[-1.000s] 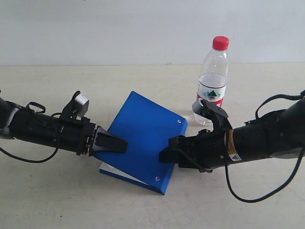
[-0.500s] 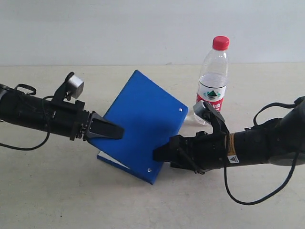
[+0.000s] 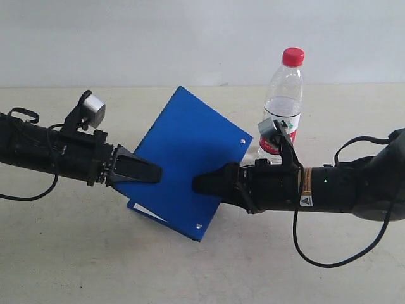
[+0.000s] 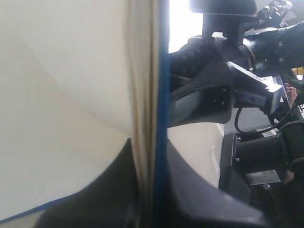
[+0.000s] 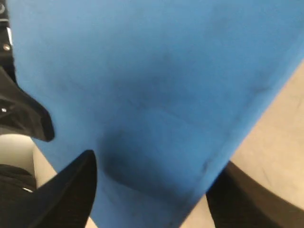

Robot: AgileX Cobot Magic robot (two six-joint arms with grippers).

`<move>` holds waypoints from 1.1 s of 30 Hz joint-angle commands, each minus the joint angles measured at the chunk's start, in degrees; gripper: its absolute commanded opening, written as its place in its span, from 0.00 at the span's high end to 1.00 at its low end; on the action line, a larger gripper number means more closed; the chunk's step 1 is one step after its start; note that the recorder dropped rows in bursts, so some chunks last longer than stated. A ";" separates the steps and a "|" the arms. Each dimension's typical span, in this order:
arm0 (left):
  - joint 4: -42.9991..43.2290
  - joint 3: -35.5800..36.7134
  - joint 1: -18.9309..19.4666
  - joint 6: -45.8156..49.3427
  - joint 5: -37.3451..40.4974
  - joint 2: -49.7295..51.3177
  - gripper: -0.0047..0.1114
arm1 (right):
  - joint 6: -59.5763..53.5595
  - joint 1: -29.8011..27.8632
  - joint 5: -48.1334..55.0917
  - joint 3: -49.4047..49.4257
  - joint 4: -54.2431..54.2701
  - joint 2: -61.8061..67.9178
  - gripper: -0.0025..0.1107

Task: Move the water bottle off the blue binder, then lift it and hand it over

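Note:
The blue binder (image 3: pixel 190 158) is off the table and tilted steeply, its low corner toward the front. My left gripper (image 3: pixel 152 172) is shut on its left edge; the left wrist view shows the blue cover and white pages (image 4: pixel 161 95) pinched between the jaws of the left gripper (image 4: pixel 151 156). My right gripper (image 3: pixel 201 183) is open against the binder's right side. In the right wrist view the binder (image 5: pixel 152 80) fills the space between and beyond the spread fingers of the right gripper (image 5: pixel 156 185). The water bottle (image 3: pixel 283 107) stands upright on the table behind the right arm, apart from the binder.
The beige table (image 3: pixel 76 253) runs back to a plain white wall. The right arm's cable (image 3: pixel 329 259) loops down over the table at the front right. The right arm's wrist camera (image 4: pixel 237 90) shows past the binder's edge in the left wrist view.
The binder has risen off the table and tilted steeper, its far corner now high. My left arm rose with it. My right gripper slid left, further across the binder.

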 commanded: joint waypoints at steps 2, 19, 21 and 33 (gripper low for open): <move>0.15 0.48 -1.53 0.52 2.12 -0.62 0.92 | -3.24 -0.08 -6.58 -0.72 0.19 -0.04 0.46; 0.74 0.48 -2.49 0.00 -7.50 -0.62 0.42 | -4.25 -0.08 -9.91 -0.72 -2.39 0.00 0.98; -0.30 0.48 -2.41 0.00 -13.21 -0.62 0.37 | -4.35 -0.08 -9.91 -0.72 -2.39 0.00 0.98; -13.45 0.36 2.67 6.64 -32.49 -1.30 0.39 | -5.94 -0.08 -9.85 -0.72 -3.71 0.00 0.98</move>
